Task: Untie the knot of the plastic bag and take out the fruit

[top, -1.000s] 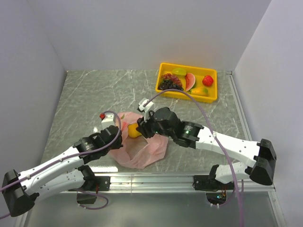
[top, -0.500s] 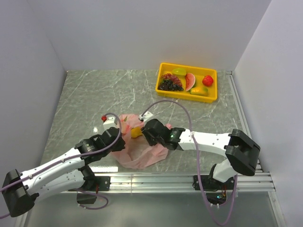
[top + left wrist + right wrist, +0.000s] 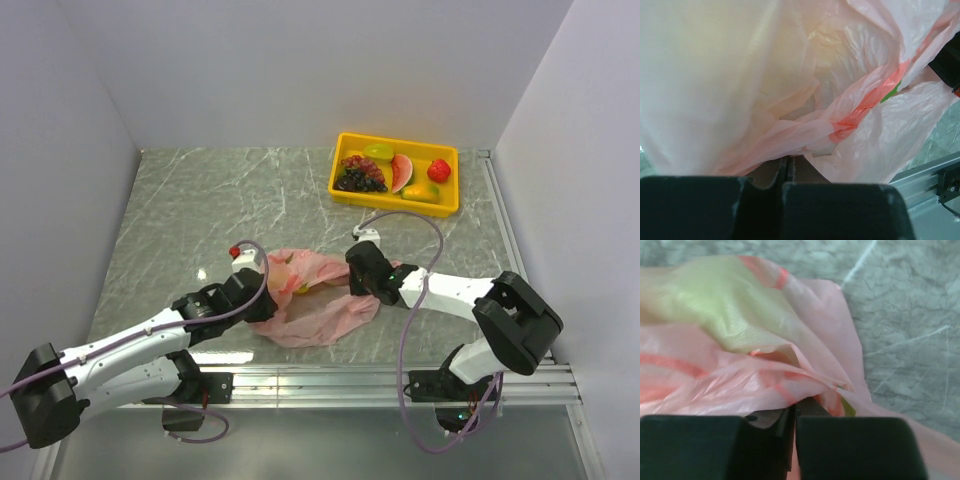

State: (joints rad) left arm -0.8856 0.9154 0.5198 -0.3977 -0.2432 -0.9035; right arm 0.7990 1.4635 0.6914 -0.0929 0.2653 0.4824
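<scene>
Left arm (image 3: pixel 130 345) lies low, reaching toward the centre. Its wrist view shows the left jaws closed on a fold of the plastic bag (image 3: pixel 320 312), a detail the overhead view leaves unclear. The thin, crinkled pink bag lies on the counter (image 3: pixel 200 200) between both arms. Right arm (image 3: pixel 450 295) is folded low, right jaws clamped on the bag's edge. A yellow-green fruit (image 3: pixel 720 307) shows through the film.

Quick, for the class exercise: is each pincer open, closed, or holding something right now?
Left pincer: closed, holding the bag.
Right pincer: closed, holding the bag.
</scene>
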